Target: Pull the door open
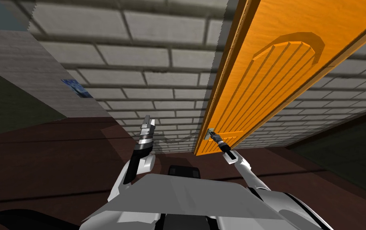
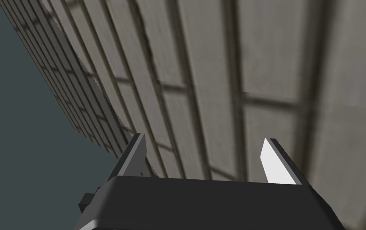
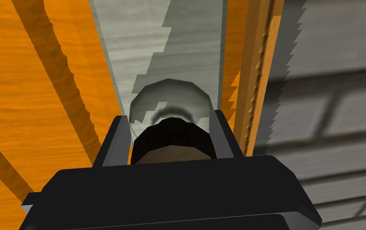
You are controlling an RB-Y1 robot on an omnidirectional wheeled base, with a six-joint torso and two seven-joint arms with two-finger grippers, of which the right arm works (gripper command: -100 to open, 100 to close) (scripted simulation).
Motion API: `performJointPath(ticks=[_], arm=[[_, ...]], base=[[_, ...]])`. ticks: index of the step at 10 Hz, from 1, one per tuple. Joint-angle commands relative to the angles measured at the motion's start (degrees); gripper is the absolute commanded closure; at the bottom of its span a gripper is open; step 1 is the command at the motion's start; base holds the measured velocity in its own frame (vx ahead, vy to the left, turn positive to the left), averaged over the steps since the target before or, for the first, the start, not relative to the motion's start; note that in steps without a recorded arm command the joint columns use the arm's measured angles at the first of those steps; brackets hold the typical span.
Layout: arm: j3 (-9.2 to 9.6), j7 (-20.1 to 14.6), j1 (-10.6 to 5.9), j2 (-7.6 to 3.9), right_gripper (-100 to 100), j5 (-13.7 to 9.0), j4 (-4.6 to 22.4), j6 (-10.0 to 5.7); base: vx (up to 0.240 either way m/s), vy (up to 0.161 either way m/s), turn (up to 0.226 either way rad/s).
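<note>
**Operator:** Where was the door at that moment?

**Observer:** The orange door [image 1: 282, 60] stood just ahead of you, set in the grey brick wall [image 1: 138, 60]. Its handle [image 3: 170, 100] sat close to the door's edge on your left side, mounted on a pale grey plate [image 3: 138, 40].

**Operator:** And did I have hold of it?

**Observer:** You did, by the look of it. Your right gripper [image 3: 170, 115] was at the handle, and its fingers were clenched on it, one pressed against each side of the dark neck, with the pale rounded part just beyond their tips.

**Operator:** What about my other hand?

**Observer:** Your left gripper [image 2: 205, 137] was raised beside the door, facing the brick wall and well apart from the handle. Its fingers were released and held nothing.

**Operator:** So how far along was I?

**Observer:** In my judgement the reach and the grasp were done, and the pull itself was what remained. The door's edge lay close along the strip of frame [image 3: 258, 60] next to it. You could not tell from these views whether it had begun to leave that frame. If it had, it was only slightly. What was left for you was to draw the handle back toward your chest and let the door swing out over the dark brown floor [image 1: 38, 167].
</note>
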Motion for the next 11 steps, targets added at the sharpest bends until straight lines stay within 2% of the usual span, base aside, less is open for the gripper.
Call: performJointPath(ticks=[1, 5, 11], arm=[[-0.02, -0.02, 0.04, -0.03, 100, 0.0, 0.02, -0.01], [-0.02, -0.02, 0.04, -0.03, 100, 0.0, 0.02, -0.01], [0.17, -8.3, -0.38, 0.68, 100, -3.83, 0.28, 0.83]], base=[[-0.035, -0.002, 0.012], [-0.013, -0.003, 0.0], [-0.044, -0.072, 0.09]])
